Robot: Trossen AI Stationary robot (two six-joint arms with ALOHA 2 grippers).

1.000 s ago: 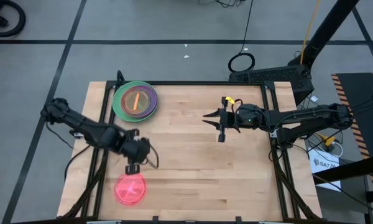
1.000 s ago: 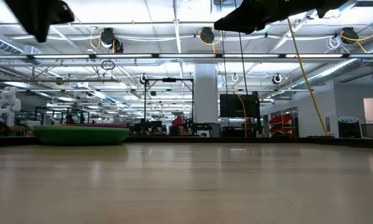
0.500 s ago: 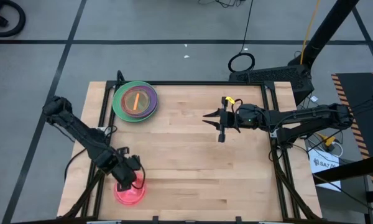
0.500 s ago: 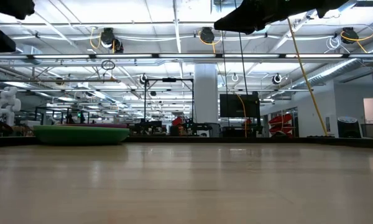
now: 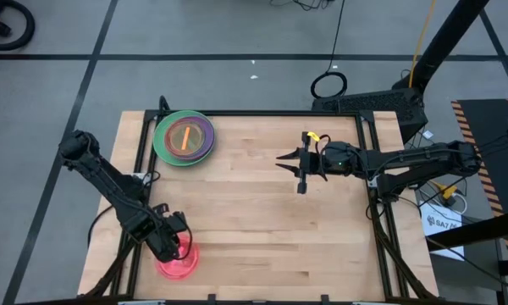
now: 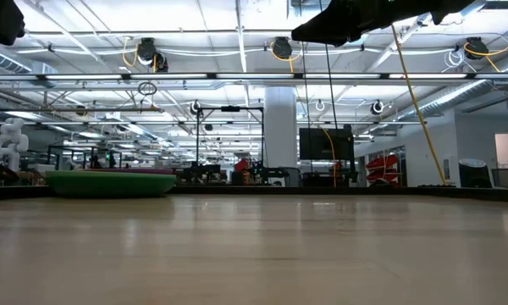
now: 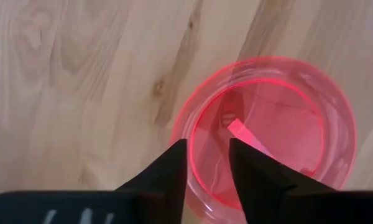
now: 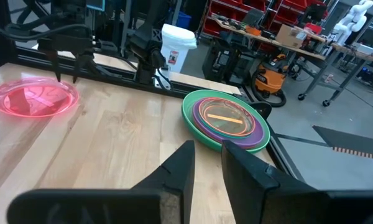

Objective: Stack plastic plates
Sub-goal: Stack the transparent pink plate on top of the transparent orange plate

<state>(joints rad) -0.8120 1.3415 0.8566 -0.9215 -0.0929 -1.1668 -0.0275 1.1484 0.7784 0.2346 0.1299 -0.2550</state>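
Observation:
A translucent pink plate (image 5: pixel 179 264) lies flat on the wooden table near its near left corner. My left gripper (image 7: pixel 208 152) points down over that plate's rim, open; one finger stands over the rim's outer edge and the other over the plate's inside. At the far left sits a stack of plates (image 5: pixel 184 137): a green one at the bottom, a purple one on it, a translucent orange one on top. My right gripper (image 5: pixel 284 158) hovers level above the table's middle right, a narrow gap between its fingers (image 8: pixel 180 168) and nothing in it. My left gripper comes from above, pointing down, at the pink plate's rim (image 7: pixel 191 149), with the rim in the gap between its fingers. Whether the fingers touch the rim I cannot tell. The plate lies flat on the table.
A black frame rail (image 5: pixel 262 113) runs along the table's far edge and down both sides. Bare wood lies between the stack and the pink plate (image 8: pixel 34 99). The room beyond holds benches and equipment.
My left gripper has swung toward the table's near edge and come down, rolling about its own axis as it went. It now stands low over the pink plate's rim. The plates and my right arm have kept still.

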